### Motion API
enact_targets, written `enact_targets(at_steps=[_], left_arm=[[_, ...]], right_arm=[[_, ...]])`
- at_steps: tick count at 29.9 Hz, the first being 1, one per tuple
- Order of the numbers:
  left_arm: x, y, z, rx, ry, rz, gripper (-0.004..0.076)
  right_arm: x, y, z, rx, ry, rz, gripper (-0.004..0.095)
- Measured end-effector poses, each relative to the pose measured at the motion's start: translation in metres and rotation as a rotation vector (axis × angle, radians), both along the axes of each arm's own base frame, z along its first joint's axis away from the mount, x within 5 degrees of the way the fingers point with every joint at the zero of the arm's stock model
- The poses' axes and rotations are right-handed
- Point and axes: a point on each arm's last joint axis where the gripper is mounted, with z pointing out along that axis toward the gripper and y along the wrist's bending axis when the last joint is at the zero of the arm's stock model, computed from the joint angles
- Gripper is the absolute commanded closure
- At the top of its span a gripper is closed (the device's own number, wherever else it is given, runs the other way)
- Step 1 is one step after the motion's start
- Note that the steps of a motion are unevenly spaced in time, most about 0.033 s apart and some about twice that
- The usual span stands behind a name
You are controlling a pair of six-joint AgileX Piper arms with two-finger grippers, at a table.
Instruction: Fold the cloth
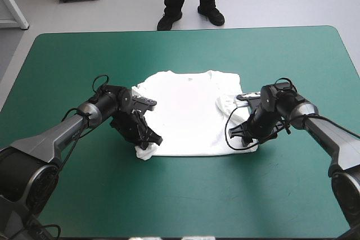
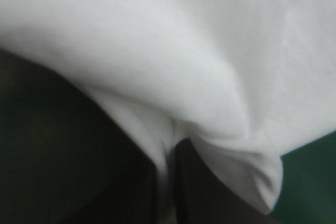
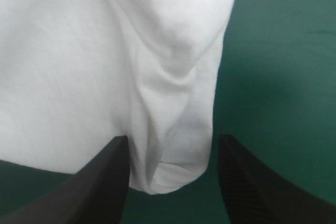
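The white T-shirt (image 1: 188,113) lay spread flat at the middle of the teal-green counter (image 1: 185,200), its near left corner bunched and clenched in the left hand (image 1: 147,145), while the right hand (image 1: 246,140) stood released, straddling the near right corner.

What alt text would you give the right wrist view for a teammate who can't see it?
The right gripper is open, its black fingers standing either side of a wrinkled corner of the white T-shirt, not pinching it. The corner lies on the teal-green cover, which shows beside the shirt's edge.
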Motion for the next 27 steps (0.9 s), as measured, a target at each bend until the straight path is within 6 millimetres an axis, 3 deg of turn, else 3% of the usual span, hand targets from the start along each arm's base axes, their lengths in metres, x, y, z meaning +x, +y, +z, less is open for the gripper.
enact_targets(at_steps=[9, 16, 27], left_arm=[[0.0, 0.0, 0.0, 0.0, -0.002, -0.004, 0.0734], [0.0, 0.0, 0.0, 0.0, -0.002, -0.006, 0.0734], [0.0, 0.0, 0.003, -0.003, -0.017, -0.007, 0.0734]], right_arm=[[-0.004, -0.001, -0.02, -0.002, 0.052, -0.005, 0.0443], [-0.009, -0.004, -0.024, 0.008, 0.023, 0.03, 0.0927], [-0.009, 0.004, -0.018, 0.079, 0.025, 0.019, 0.0919]])
